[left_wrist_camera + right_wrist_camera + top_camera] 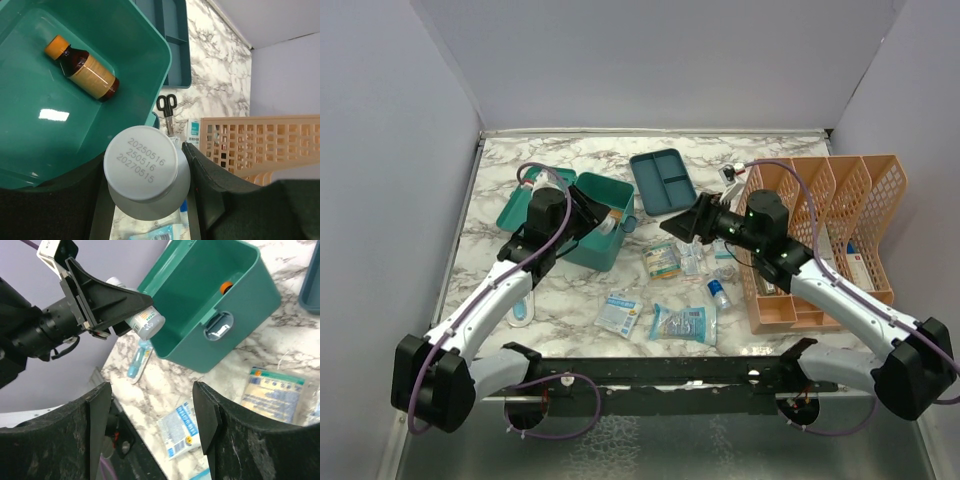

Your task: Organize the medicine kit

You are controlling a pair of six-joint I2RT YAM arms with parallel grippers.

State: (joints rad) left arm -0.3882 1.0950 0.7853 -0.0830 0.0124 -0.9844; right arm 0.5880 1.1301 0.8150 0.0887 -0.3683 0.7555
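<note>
Teal medicine kit sat open at table's left-rear w/ left gripper clamped on white bottle over its rim, which prob. needed moving further inside & low before release; right gripper gaped wide, empty.

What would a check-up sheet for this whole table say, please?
Surface: marble table, scattered with items.
Job's things: teal box open, brown bottle lying inside; insert tray out, beside it.
Clutter: packets, scissors, orange rack.
Grippers: left gripper shut on white bottle at the box's rim; right gripper open, empty.
Cables: purple cable looped along each arm.
Surroundings: plain walls; nothing else seen.
</note>
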